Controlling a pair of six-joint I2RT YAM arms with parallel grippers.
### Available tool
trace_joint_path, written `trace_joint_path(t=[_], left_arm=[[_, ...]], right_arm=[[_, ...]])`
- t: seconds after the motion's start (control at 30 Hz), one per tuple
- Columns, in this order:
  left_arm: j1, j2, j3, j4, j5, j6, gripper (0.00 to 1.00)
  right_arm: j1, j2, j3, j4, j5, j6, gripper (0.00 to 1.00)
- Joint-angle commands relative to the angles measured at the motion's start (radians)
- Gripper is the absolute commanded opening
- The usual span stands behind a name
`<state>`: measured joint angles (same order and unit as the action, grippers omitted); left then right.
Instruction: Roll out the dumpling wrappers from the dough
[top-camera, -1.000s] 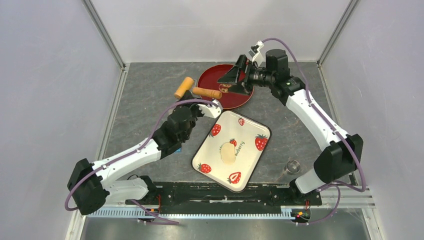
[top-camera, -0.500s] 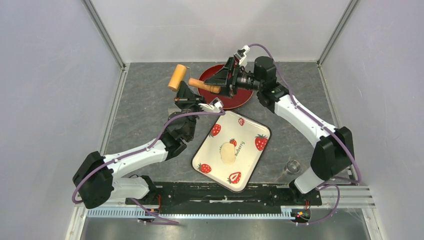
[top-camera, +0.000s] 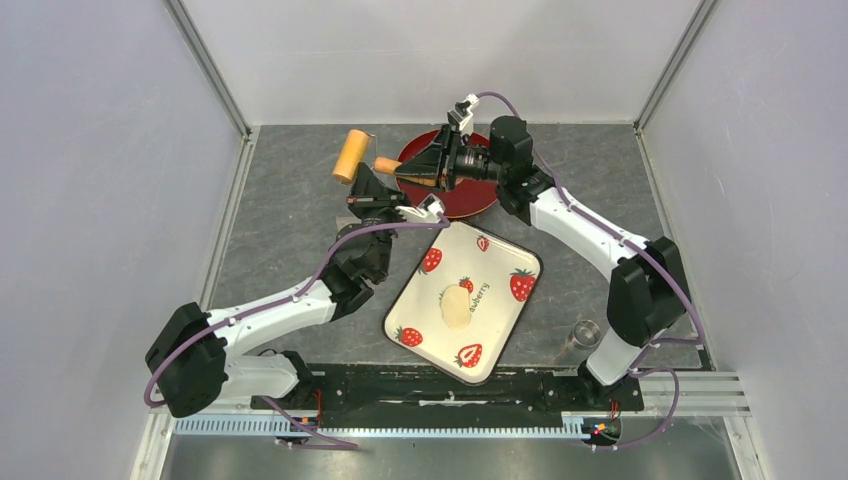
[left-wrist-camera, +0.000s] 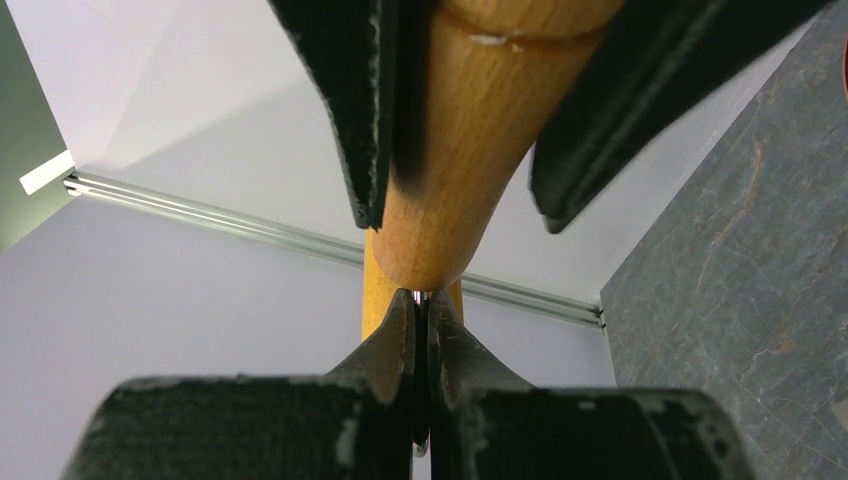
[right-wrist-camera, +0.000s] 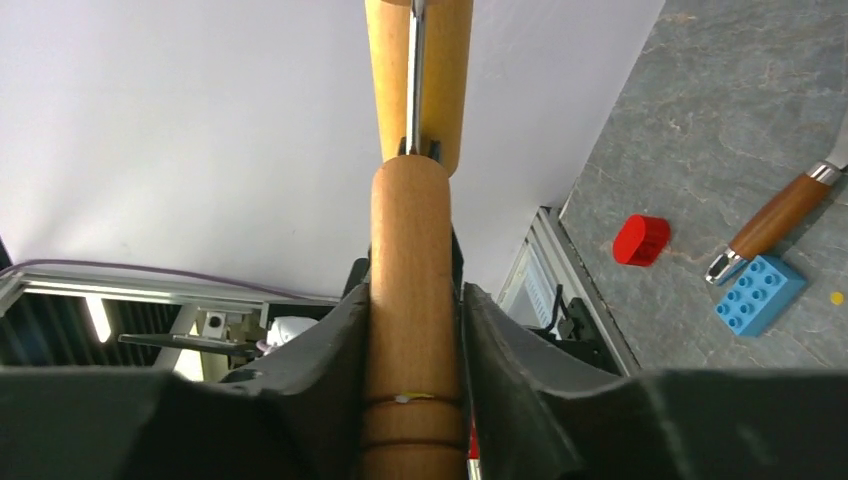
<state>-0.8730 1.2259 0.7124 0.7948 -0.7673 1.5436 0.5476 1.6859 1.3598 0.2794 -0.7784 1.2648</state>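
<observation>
While both claws share the roller (top-camera: 351, 156) mid-air (handover, I'd guess), my right gripper (right-wrist-camera: 413, 295) clamps its handle, left gripper (left-wrist-camera: 418, 305) pinches the metal stem; dough (top-camera: 457, 305) lies flattened on the strawberry tray (top-camera: 496, 332).

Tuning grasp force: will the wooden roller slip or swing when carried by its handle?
Likely rigid: the roller looks like solid wood. The right gripper clamps only the smooth round handle, so it may twist or slide. The barrel hangs off a thin metal rod, so probably end-heavy and free to spin.
</observation>
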Motion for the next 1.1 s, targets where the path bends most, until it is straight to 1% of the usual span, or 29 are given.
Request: trace_joint_path(t=[0.0,0.03,0.1,0.13,0.17,0.2,0.23,0.3,0.37,0.4,0.43,0.5,0.57,0.67,0.8,0.83,0.9,0.97,1.0,1.07], left_arm=[[-0.006,-0.018,0.015,0.086,-0.013,0.013,0.02],[-0.006,-0.018,0.016,0.084,-0.013,0.011,0.02],[-0.006,-0.017,0.018,0.074,-0.019,0.002,0.07],[-0.006,-0.017,0.021,0.065,-0.027,-0.004,0.14],[-0.006,-0.016,0.026,0.045,-0.035,-0.018,0.28],[-0.006,-0.017,0.034,0.013,-0.05,-0.038,0.39],[-0.007,-0.021,0.042,-0.032,-0.063,-0.073,0.47],[-0.007,-0.042,0.062,-0.191,-0.063,-0.216,0.58],[-0.01,-0.082,0.123,-0.47,0.0,-0.456,0.59],[-0.009,-0.104,0.158,-0.64,0.057,-0.604,0.59],[-0.009,-0.114,0.189,-0.756,0.115,-0.71,0.59],[-0.009,-0.128,0.224,-0.885,0.205,-0.956,0.59],[-0.009,-0.129,0.252,-0.992,0.314,-1.148,0.59],[-0.006,-0.11,0.27,-1.089,0.446,-1.389,0.61],[0.021,-0.053,0.3,-1.17,0.62,-1.611,0.65],[0.039,-0.029,0.313,-1.189,0.685,-1.652,0.66],[0.121,0.016,0.345,-1.23,0.841,-1.73,0.66],[0.222,0.067,0.363,-1.247,1.039,-1.783,0.66],[0.268,0.089,0.366,-1.242,1.168,-1.791,0.66],[0.351,0.13,0.363,-1.231,1.304,-1.83,0.66]], right_arm=[[0.0,-0.007,0.048,0.061,-0.012,0.016,0.31],[0.001,-0.005,0.051,0.061,-0.013,0.017,0.24],[0.0,-0.004,0.054,0.059,-0.016,0.009,0.03],[0.0,-0.004,0.055,0.053,-0.016,0.004,0.0],[0.0,-0.006,0.055,0.046,-0.014,-0.003,0.0],[-0.002,-0.009,0.057,0.03,-0.01,-0.018,0.0],[-0.005,-0.011,0.063,-0.003,-0.003,-0.044,0.0],[-0.018,-0.023,0.072,-0.1,0.024,-0.124,0.0],[-0.039,-0.041,0.083,-0.233,0.073,-0.219,0.0],[-0.054,-0.046,0.096,-0.317,0.096,-0.277,0.0],[-0.067,-0.052,0.106,-0.378,0.112,-0.321,0.0],[-0.102,-0.069,0.116,-0.499,0.153,-0.416,0.0],[-0.134,-0.093,0.115,-0.59,0.188,-0.499,0.0],[-0.175,-0.114,0.143,-0.766,0.247,-0.643,0.0],[-0.219,-0.154,0.148,-0.948,0.297,-0.79,0.0],[-0.228,-0.162,0.146,-0.984,0.302,-0.825,0.0],[-0.24,-0.174,0.149,-1.064,0.314,-0.882,0.0],[-0.242,-0.179,0.163,-1.148,0.315,-0.934,0.0],[-0.242,-0.182,0.169,-1.178,0.311,-0.953,0.0],[-0.242,-0.188,0.168,-1.227,0.294,-0.984,0.0]])
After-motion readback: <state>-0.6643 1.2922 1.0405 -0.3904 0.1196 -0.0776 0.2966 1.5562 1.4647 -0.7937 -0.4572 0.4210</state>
